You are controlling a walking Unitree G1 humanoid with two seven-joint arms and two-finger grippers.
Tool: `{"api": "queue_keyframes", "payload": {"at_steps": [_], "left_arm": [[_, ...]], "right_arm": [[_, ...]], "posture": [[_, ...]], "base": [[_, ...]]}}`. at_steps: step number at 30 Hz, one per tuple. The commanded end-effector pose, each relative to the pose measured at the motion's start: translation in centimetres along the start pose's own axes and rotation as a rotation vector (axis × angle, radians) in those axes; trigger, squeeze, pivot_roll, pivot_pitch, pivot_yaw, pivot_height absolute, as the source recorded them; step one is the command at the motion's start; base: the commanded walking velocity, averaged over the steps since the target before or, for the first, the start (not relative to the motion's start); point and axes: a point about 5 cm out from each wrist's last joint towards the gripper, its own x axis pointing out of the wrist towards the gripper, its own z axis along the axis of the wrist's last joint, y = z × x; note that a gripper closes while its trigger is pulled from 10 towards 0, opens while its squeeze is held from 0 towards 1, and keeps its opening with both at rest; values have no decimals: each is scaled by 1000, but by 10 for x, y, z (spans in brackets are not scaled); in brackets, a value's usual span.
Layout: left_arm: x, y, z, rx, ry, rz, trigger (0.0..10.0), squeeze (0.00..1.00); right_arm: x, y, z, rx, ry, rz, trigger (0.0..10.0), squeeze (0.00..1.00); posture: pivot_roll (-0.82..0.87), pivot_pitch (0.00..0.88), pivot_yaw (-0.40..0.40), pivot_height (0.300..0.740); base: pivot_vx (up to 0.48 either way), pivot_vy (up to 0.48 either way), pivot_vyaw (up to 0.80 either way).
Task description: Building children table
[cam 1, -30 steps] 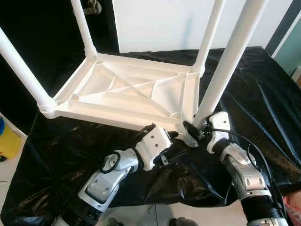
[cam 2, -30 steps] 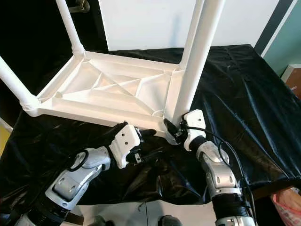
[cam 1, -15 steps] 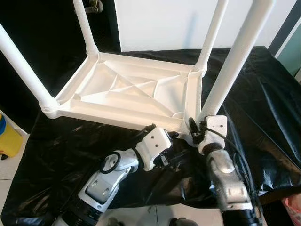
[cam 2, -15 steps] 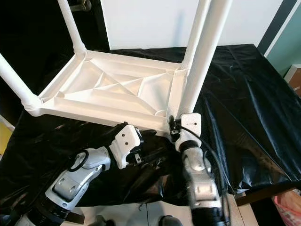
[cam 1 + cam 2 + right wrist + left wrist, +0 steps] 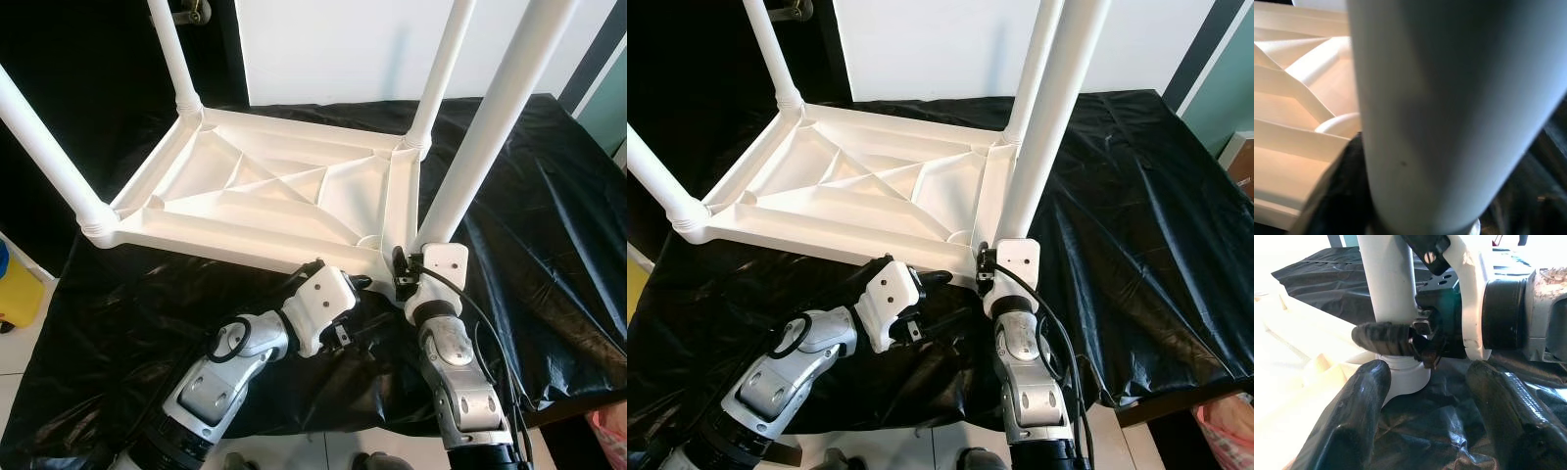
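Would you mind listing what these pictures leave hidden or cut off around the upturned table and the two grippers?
- Near leg: its top is cut off by the head views' upper edge.
- Right gripper: the leg hides its far finger in the left wrist view.
- Left gripper: its fingertips are hard to tell from the black sheet in the eye views.
- Right wrist view: blurred; the socket joint is unreadable.

White plastic children's table (image 5: 265, 201) upside down on black sheet (image 5: 529, 186), ribbed underside up. Four white tube legs upright at corners; near-right leg (image 5: 480, 137) well back from sheet's front edge, seated in corner socket.
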Motion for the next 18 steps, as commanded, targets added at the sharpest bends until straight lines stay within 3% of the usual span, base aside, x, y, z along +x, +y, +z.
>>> {"api": "queue_keyframes", "payload": {"at_steps": [1,10,11,18], "left_arm": [[0,-3,-3,-2,13,-43,10000,0],[-1,-4,-3,-3,12,-41,10000,0],[-2,-4,-3,-4,13,-41,10000,0],[-1,-3,-2,-5,12,-43,10000,0]], "right_arm": [[-1,-4,-5,1,19,-7,10000,1000],[1,-21,3,21,-47,108,10000,1000],[2,-27,2,32,-43,193,10000,0],[5,-34,4,2,-59,401,10000,0]], "posture": [[-126,102,9,740],[-127,103,10,740],[-131,107,13,740],[-134,109,19,740]], "base": [[0,0,0],[0,0,0],[0,0,0],[0,0,0]]}}
